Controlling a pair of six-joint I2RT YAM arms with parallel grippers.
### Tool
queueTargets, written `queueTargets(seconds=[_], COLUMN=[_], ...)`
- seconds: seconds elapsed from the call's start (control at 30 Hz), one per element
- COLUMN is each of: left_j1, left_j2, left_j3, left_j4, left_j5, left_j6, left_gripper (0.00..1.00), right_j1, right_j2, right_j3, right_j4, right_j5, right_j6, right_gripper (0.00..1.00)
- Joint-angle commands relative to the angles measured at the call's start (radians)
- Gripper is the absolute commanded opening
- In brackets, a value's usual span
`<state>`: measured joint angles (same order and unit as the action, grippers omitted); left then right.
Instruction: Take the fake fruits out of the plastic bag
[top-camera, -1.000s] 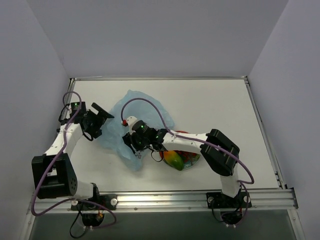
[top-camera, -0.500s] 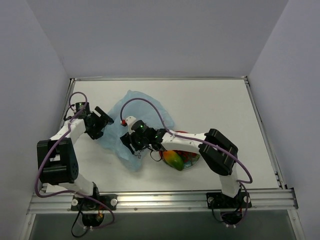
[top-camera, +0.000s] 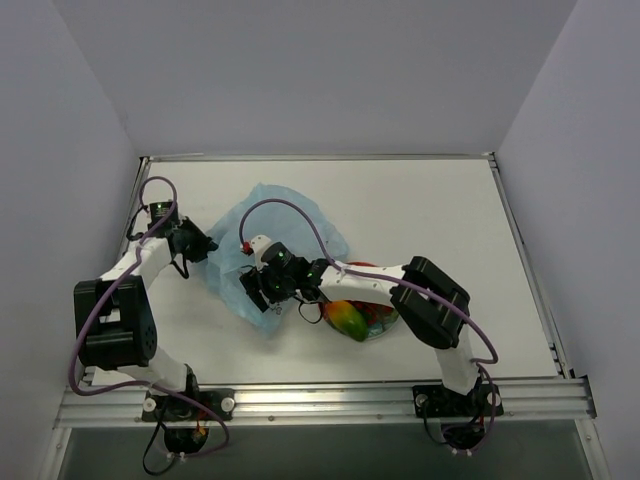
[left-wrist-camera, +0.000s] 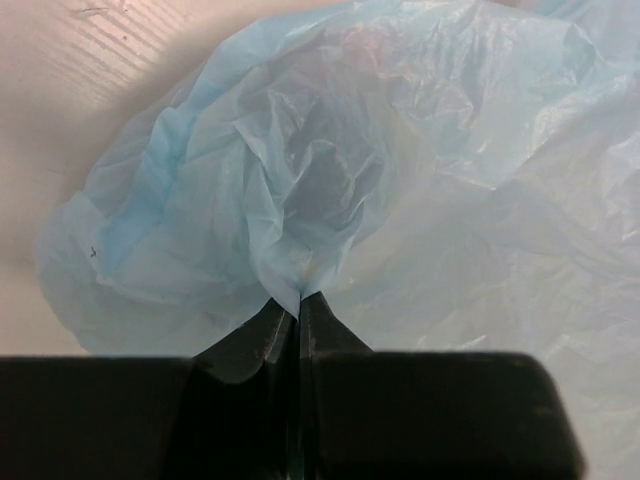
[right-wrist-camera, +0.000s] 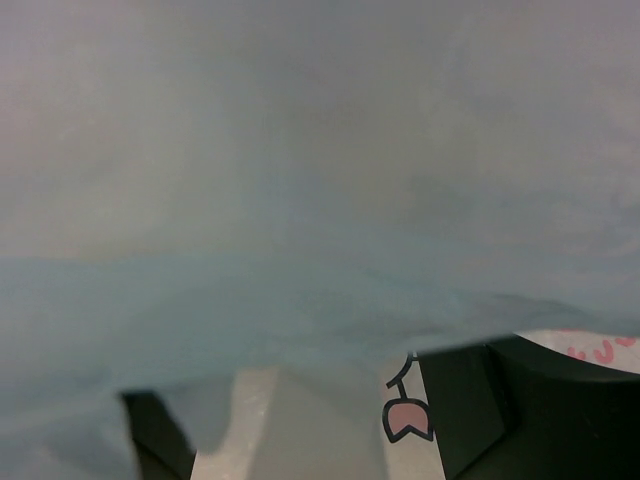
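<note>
The light-blue plastic bag (top-camera: 283, 222) lies crumpled on the table left of centre. My left gripper (top-camera: 197, 243) is at its left edge. In the left wrist view that gripper (left-wrist-camera: 299, 303) is shut, pinching a fold of the bag (left-wrist-camera: 330, 170). My right gripper (top-camera: 258, 291) reaches into the bag's near side. In the right wrist view its fingers (right-wrist-camera: 465, 410) stand apart with bag film between them, and bag film (right-wrist-camera: 300, 200) drapes across the view. A red-yellow-green mango (top-camera: 346, 319) lies on the red plate (top-camera: 386, 316). No other fake fruit shows.
The right arm's forearm (top-camera: 370, 282) stretches over the plate toward the bag. A purple cable (top-camera: 300, 212) arcs above the bag. The table's metal rail (top-camera: 320, 400) runs along the near edge, and walls close in the left and right sides.
My left gripper moved down at the bag's left edge and shut on a fold of it. The right gripper shifted slightly left and stayed open.
</note>
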<state>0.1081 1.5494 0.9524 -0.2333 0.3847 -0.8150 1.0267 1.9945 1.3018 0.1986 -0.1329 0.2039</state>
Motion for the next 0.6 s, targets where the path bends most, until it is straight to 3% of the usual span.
queueTargets(seconds=[0.0, 0.23, 0.33, 0.57], left_j1=[0.005, -0.083, -0.166, -0.226], left_j2=[-0.021, -0.087, -0.12, -0.181], left_j3=[0.04, 0.115, 0.16, 0.172], left_j4=[0.045, 0.003, -0.061, -0.104], left_j5=[0.022, 0.022, -0.062, -0.136], left_j6=[0.034, 0.179, 0.267, 0.332], left_gripper=[0.02, 0.02, 0.02, 0.02], right_j1=[-0.01, -0.014, -0.017, -0.028], right_j2=[0.012, 0.053, 0.082, 0.115], right_j3=[0.033, 0.063, 0.082, 0.096], right_j4=[0.018, 0.018, 0.016, 0.018], right_j5=[-0.001, 0.068, 0.088, 0.16], right_j6=[0.0, 0.012, 0.015, 0.037], right_gripper=[0.69, 0.7, 0.73, 0.74])
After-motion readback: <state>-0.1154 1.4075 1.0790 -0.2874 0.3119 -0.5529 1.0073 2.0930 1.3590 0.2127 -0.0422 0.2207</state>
